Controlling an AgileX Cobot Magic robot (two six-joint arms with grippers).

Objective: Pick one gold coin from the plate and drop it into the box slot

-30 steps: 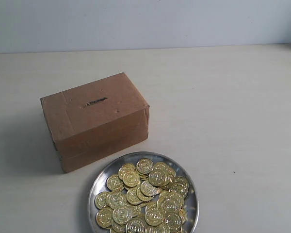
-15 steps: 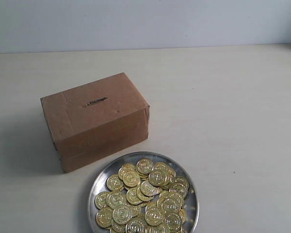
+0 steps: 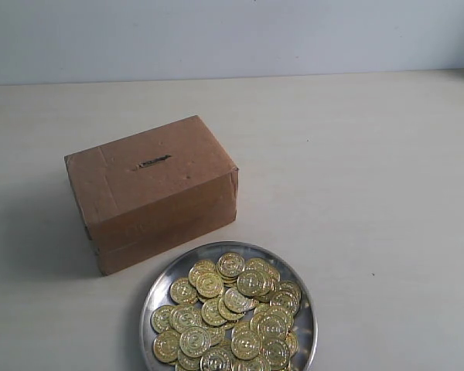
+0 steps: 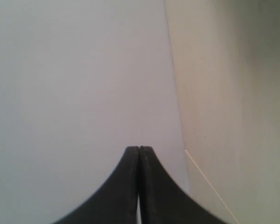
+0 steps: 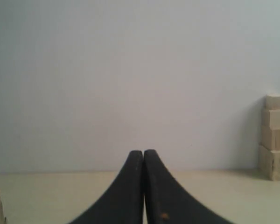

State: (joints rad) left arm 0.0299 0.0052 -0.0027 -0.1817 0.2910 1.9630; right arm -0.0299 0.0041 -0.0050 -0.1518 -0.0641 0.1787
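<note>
While only the exterior view shows box (image 3: 151,189) and plate (image 3: 150,303), left gripper (image 4: 139,150) and right gripper (image 5: 143,152) are closed.

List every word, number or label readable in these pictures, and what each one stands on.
No text can be read in any view.
gold coins: raised markings on the faces, too small and blurred to read.
box: plain cardboard and tape, no print visible.
plate: no marking visible on its rim.

No legible text; embossing on the gold coins (image 3: 232,309) illegibly small.
</note>
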